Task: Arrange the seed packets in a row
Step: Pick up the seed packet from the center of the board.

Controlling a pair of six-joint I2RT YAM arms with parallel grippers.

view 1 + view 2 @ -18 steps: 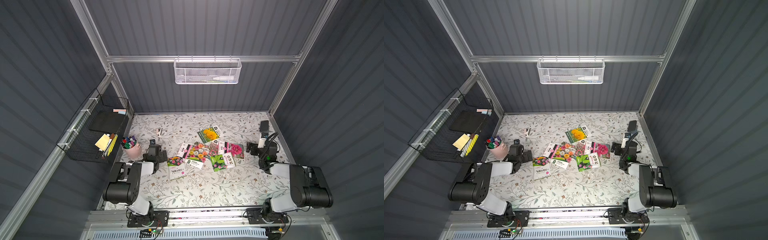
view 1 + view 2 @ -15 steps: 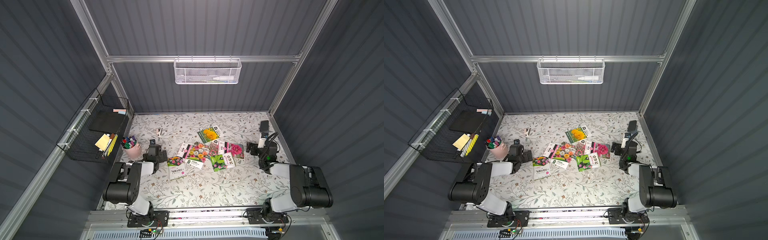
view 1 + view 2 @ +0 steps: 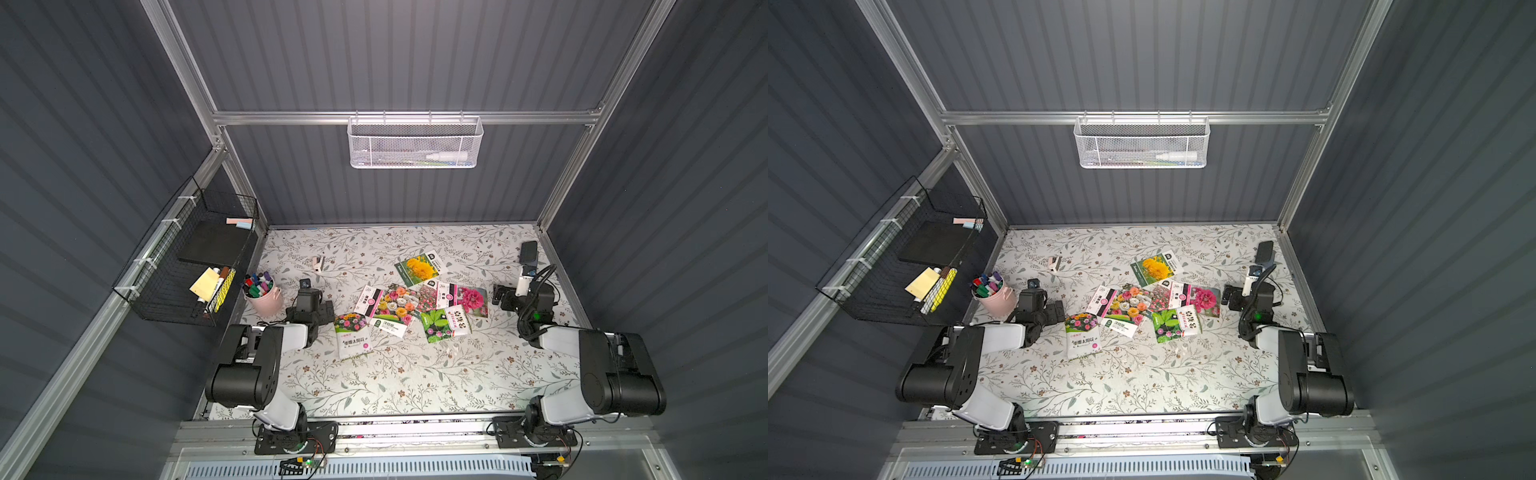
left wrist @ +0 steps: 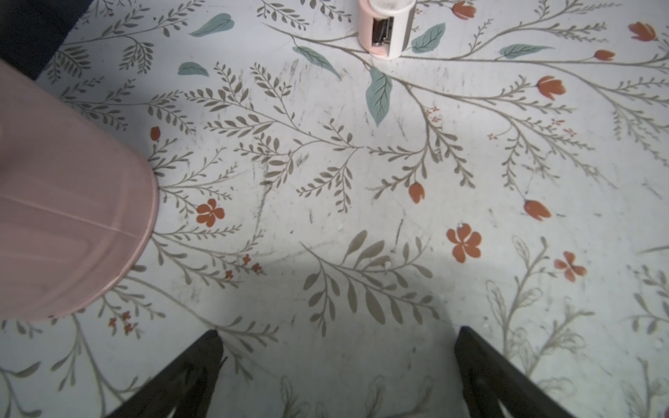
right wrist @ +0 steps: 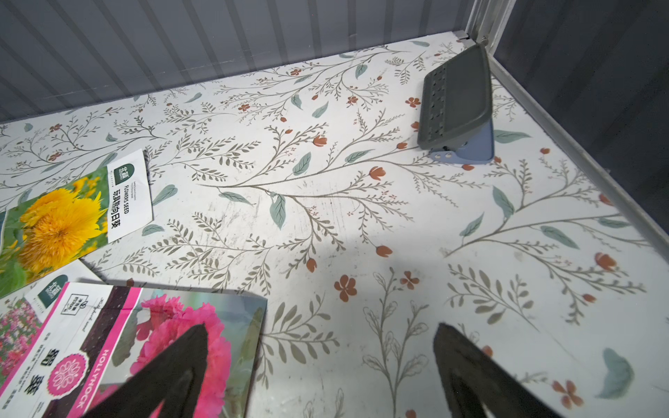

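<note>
Several seed packets lie in a loose, overlapping cluster mid-table in both top views: a yellow-flower packet (image 3: 419,268), a pink hollyhock packet (image 3: 467,299), a mixed-flower packet (image 3: 392,306), a green-leaf packet (image 3: 444,326) and a white-banded packet (image 3: 353,336). My left gripper (image 3: 309,300) (image 4: 338,331) is open, low over bare table left of the cluster. My right gripper (image 3: 513,298) (image 5: 320,325) is open to the cluster's right, with one finger (image 5: 173,365) over the edge of the hollyhock packet (image 5: 144,336). The yellow-flower packet (image 5: 61,220) lies beyond it.
A pink cup of markers (image 3: 262,293) (image 4: 72,217) stands close beside the left gripper. A small pink-and-white item (image 3: 318,262) (image 4: 385,29) sits farther back. A dark device on a blue base (image 3: 528,253) (image 5: 456,105) stands in the back right corner. Wire baskets hang on the left wall (image 3: 187,266) and back wall (image 3: 415,141).
</note>
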